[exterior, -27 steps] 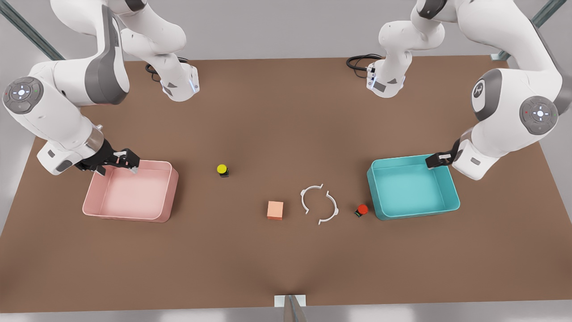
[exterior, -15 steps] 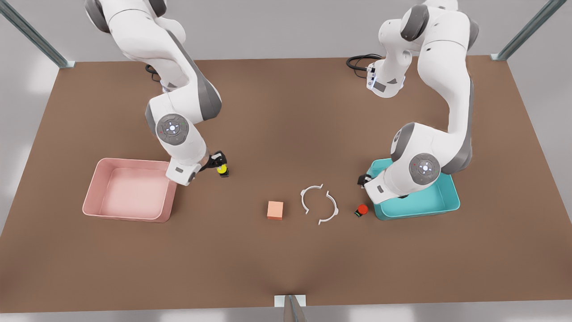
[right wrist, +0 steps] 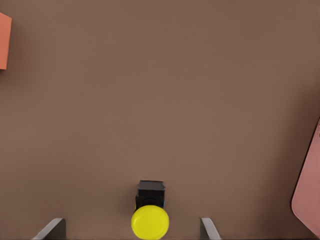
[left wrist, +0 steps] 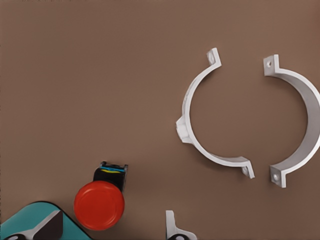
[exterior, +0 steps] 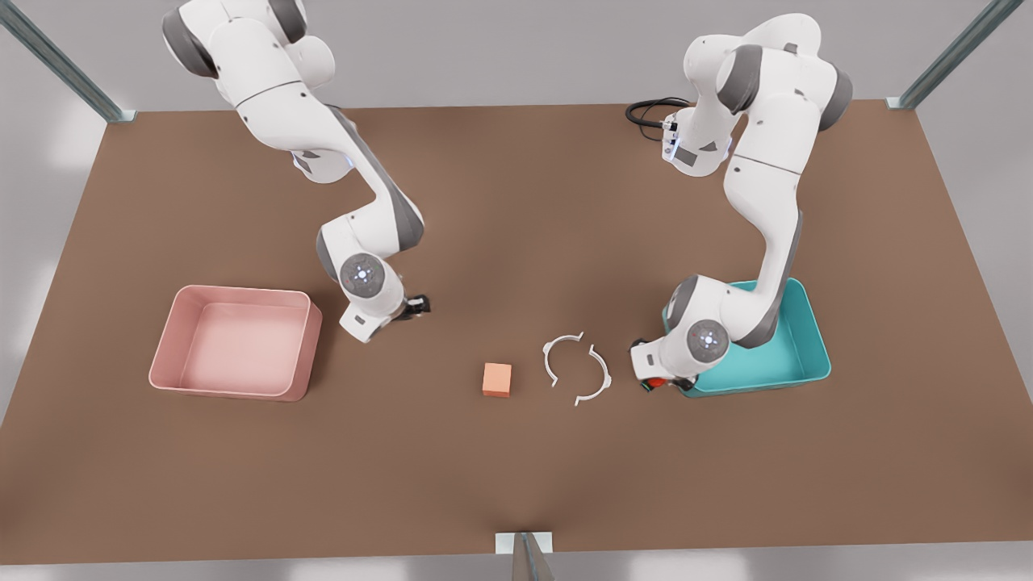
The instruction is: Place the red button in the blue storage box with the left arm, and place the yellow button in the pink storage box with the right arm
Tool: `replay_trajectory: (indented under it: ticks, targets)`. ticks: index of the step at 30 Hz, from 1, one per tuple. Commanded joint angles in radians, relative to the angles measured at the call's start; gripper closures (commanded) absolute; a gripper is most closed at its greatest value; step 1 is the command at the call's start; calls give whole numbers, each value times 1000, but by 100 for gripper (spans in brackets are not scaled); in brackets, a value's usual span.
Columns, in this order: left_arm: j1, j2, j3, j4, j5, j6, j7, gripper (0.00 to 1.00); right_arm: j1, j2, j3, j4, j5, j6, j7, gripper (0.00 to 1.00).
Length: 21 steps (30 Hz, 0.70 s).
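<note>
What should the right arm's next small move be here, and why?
Probably ease the right end effector down and close: its open fingers straddle the yellow button, which sits unlifted on the table. The left end effector hovers by the red button.

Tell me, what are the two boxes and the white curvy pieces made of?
The pink box and blue box look like smooth matte plastic: even colour, rounded corners, thin raised rims. The white curvy pieces look like hard plastic or painted metal clamps: thin curved bands with small holed tabs. It is hard to say which.
</note>
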Motion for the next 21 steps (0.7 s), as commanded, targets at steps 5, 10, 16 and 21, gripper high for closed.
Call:
replay_trajectory:
  ticks: [5,10,16,21]
  targets:
    - [0,30,-1,0,3,167,268,0,-6,-37,31,-119,3,160,323,0]
    - [5,50,4,-31,1,165,262,0,-39,-28,33,-182,1,235,314,0]
    - [4,56,4,-37,1,167,262,25,-56,15,33,-199,0,293,285,0]
    - [4,48,4,-28,0,165,262,44,-47,36,45,-276,0,422,285,0]
